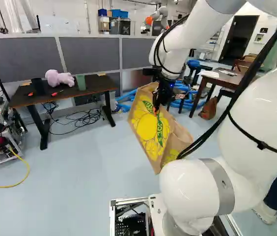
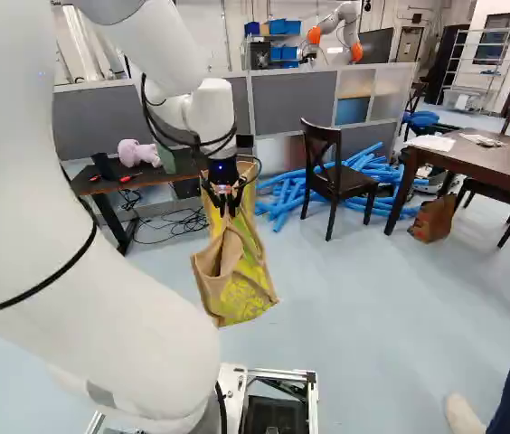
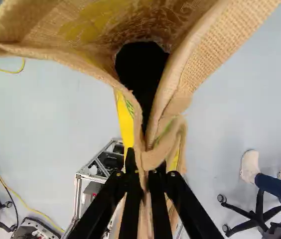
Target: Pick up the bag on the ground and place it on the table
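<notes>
Left base view: at upper left, the dark table (image 1: pixel 95 85) is probably meant. Near centre, the bag (image 1: pixel 148 129) is pinched by its rim in the gripper (image 3: pixel 144 172), 2 fingers nearly closed. Its base should be raised above table height, then lowered clear of the pink toy (image 1: pixel 59 78).

Coarse woven burlap-like bag (image 3: pixel 225 45); smooth glossy white arm (image 2: pixel 137 307); dark wood chair (image 2: pixel 338 181).

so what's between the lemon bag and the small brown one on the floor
In the right base view, a wooden chair and blue tubes show between the lemon bag and brown bag.
</notes>
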